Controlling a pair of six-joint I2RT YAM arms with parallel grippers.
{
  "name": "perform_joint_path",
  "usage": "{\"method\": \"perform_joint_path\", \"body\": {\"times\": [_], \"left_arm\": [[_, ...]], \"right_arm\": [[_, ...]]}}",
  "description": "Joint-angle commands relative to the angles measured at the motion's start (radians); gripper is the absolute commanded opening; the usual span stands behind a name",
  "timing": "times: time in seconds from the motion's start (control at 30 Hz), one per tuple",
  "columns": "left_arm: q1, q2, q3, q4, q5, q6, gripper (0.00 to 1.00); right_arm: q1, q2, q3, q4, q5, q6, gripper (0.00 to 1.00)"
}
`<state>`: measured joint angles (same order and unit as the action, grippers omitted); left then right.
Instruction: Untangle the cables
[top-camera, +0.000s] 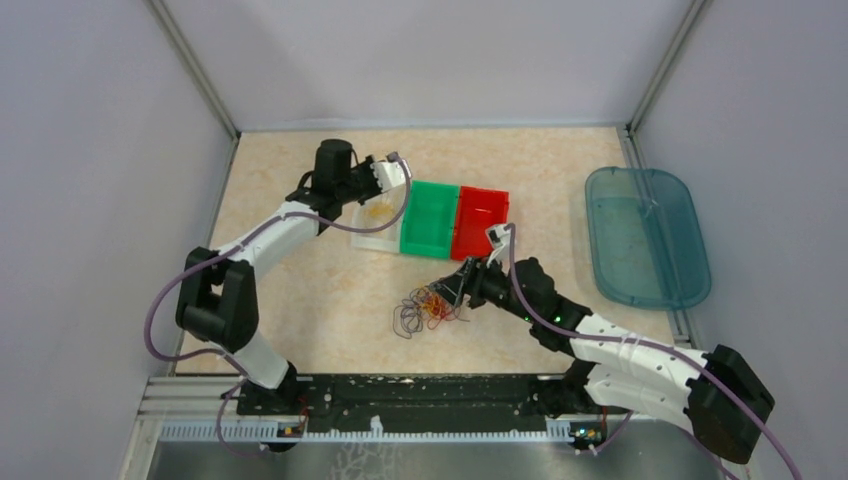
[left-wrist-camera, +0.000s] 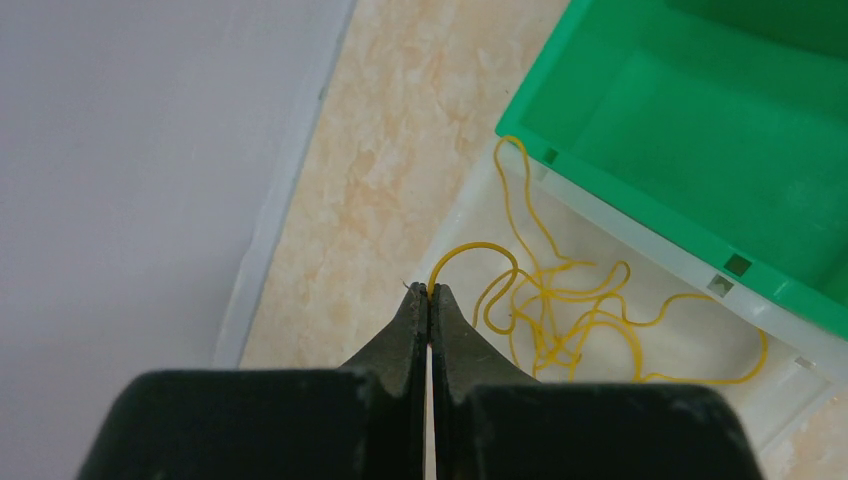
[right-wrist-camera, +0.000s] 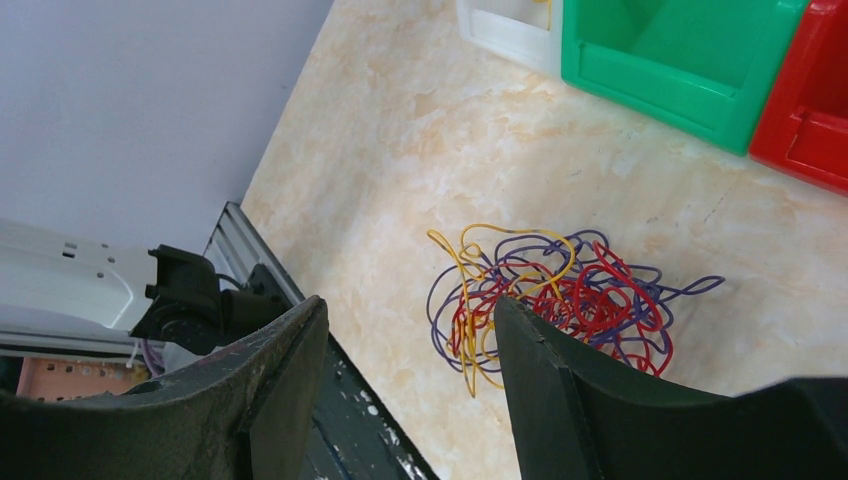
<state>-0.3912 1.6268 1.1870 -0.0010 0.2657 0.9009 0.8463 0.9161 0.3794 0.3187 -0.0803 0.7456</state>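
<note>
Partly sorted

Nearby, the right gripper (right-wrist-camera: 405, 310) hangs open-jawed over a snarl of thin red, yellow and purple cables (right-wrist-camera: 560, 295), apparently choosing a strand. Beyond, the left gripper (left-wrist-camera: 429, 290) pinches a yellow cable (left-wrist-camera: 560, 320) lying in the white plastic bin (left-wrist-camera: 590, 225).

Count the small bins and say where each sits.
3, side by side: the white bin at the left end; the green bin in the middle; the red bin at the right. None looks hidden.

No readable text, label, brand, number or sign shows in any view.
</note>
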Motion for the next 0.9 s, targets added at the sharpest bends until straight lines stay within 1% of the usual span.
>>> {"method": "perform_joint_path", "body": {"times": [0.0,0.2,0.43,0.63,0.67,0.7,0.73,0.8,0.83,0.87], "left_arm": [[-0.01,0.032,-0.03,0.02,-0.005,0.034,0.0],[-0.018,0.108,-0.035,0.028,-0.023,0.081,0.0],[-0.021,0.189,-0.021,0.07,-0.046,0.09,0.0],[-0.023,0.208,-0.018,0.061,-0.054,0.082,0.0],[-0.023,0.203,-0.016,0.049,-0.055,0.079,0.06],[-0.022,0.197,-0.012,0.031,-0.056,0.079,0.15],[-0.021,0.19,-0.001,0.008,-0.058,0.081,0.22],[-0.019,0.171,0.034,-0.038,-0.064,0.073,0.32],[-0.018,0.16,0.056,-0.071,-0.054,0.073,0.38],[-0.018,0.147,0.079,-0.126,-0.04,0.074,0.48]], "right_arm": [[-0.009,-0.023,0.0,0.022,-0.004,0.009,0.63],[-0.013,-0.034,0.004,0.007,-0.002,0.014,0.63],[-0.023,-0.073,0.015,-0.031,0.001,0.007,0.63],[-0.03,-0.073,0.015,-0.03,-0.005,0.009,0.63],[-0.03,-0.073,0.014,-0.027,-0.008,0.01,0.63],[-0.032,-0.07,0.013,-0.023,-0.01,0.012,0.63],[-0.031,-0.067,0.012,-0.019,-0.013,0.013,0.63],[-0.032,-0.059,0.01,-0.012,-0.02,0.017,0.63],[-0.032,-0.053,0.009,-0.009,-0.024,0.02,0.63],[-0.031,-0.049,0.008,-0.005,-0.027,0.021,0.63]]}}
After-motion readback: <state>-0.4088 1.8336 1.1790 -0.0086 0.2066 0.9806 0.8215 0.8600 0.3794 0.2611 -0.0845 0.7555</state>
